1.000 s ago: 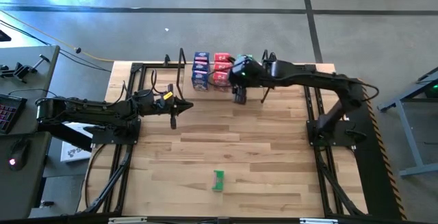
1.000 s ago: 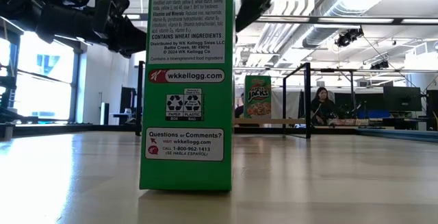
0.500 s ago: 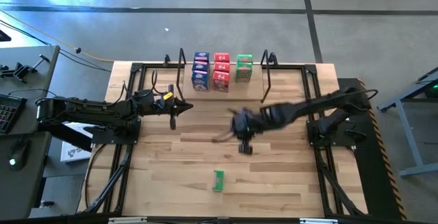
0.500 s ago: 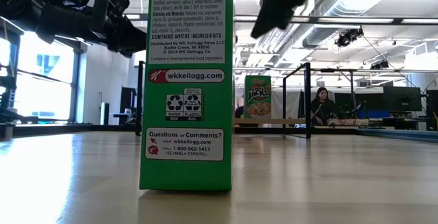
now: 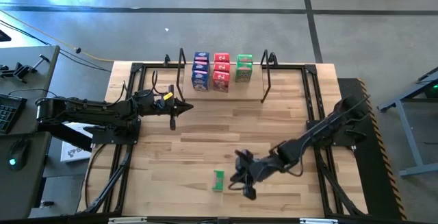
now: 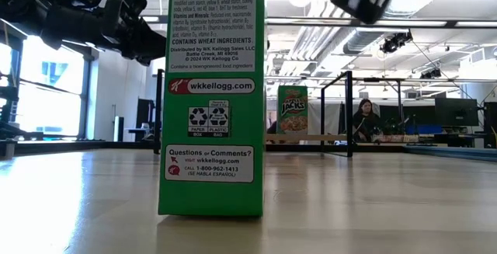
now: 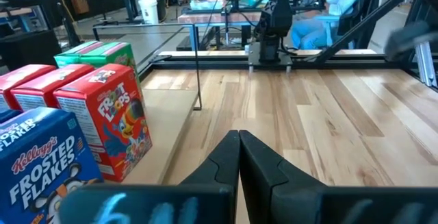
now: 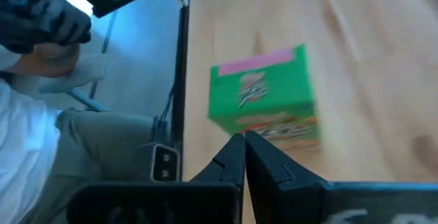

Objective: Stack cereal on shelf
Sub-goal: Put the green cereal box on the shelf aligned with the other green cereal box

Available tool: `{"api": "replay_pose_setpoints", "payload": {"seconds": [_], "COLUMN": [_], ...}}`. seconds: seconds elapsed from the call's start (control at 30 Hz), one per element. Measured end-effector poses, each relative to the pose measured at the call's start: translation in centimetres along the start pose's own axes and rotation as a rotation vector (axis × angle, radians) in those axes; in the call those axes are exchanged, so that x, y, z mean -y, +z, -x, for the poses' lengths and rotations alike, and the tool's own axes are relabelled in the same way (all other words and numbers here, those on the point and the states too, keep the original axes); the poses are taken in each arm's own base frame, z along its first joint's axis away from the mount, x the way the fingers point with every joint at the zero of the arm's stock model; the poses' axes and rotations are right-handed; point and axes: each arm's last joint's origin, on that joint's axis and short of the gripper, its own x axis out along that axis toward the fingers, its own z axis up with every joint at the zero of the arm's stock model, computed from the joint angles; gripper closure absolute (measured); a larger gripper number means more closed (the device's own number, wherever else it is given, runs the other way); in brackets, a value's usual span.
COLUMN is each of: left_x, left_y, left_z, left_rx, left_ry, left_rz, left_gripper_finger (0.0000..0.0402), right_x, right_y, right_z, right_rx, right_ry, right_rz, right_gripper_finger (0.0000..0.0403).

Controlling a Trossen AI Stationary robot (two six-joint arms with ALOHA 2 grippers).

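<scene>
Right gripper (image 5: 244, 177) beside lone green cereal box (image 5: 218, 180), fingers pressed together, empty.
Positioned for pickup; shelf (image 5: 254, 88) has room. Left gripper (image 5: 179, 107) clenched, idle.

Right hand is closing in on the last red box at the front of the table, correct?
Not quite: that box is green, not red, as the high view shows. The right hand is indeed beside it at the front of the table.
</scene>
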Motion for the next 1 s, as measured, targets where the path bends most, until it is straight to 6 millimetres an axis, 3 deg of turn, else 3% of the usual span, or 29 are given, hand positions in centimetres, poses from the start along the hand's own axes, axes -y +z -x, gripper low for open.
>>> {"api": "replay_pose_setpoints", "payload": {"seconds": [0.4,0.57,0.83,1.0], "left_x": [0.0,0.0,0.1,0.2], "left_y": [0.0,0.0,-0.1,-0.1], "left_z": [0.0,0.0,0.0,0.0], "left_rx": [-0.001,-0.001,-0.009,-0.01], "left_ry": [0.0,0.0,-0.004,-0.01], "left_rz": [0.0,0.009,0.02,0.019], "left_gripper_finger": [0.0401,0.0401,0.0401,0.0401], "right_x": [-2.1,-3.1,-2.6,-1.0], "right_y": [-2.9,-2.9,-2.7,-2.3], "right_z": [-5.3,-7.7,-7.8,-7.6], "right_rx": [0.071,0.056,-0.01,-0.006], "right_ry": [0.15,0.138,-0.19,-0.358], "right_rz": [-0.071,-0.059,-0.088,-0.103], "right_gripper_finger": [0.0401,0.0401,0.0401,0.0401]}}
